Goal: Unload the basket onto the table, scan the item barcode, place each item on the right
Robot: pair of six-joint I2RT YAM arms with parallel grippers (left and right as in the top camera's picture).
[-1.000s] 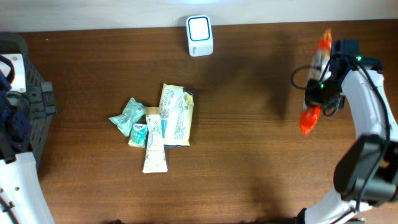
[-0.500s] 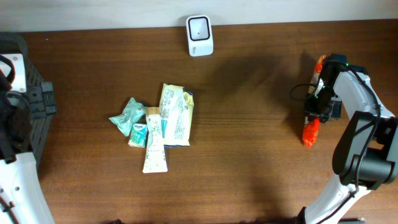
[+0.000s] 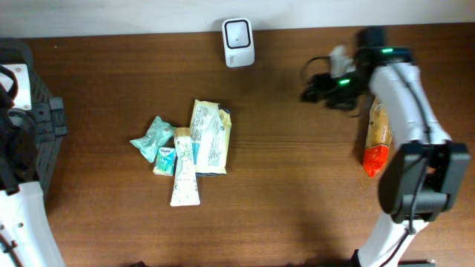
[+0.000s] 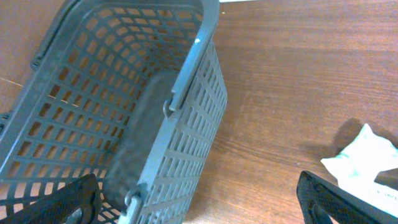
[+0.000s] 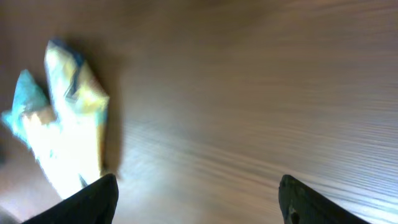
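Currently my right claw [image 5: 196,202] gapes wide and empty over the woodgrain desk [image 3: 297,193]. The slim, glossy packet [image 3: 376,141], tan with an orange end, lies flat near the desk's right edge. My left claw [image 4: 199,202] is also spread wide and empty, beside the grey plastic lattice basket [image 4: 124,99].
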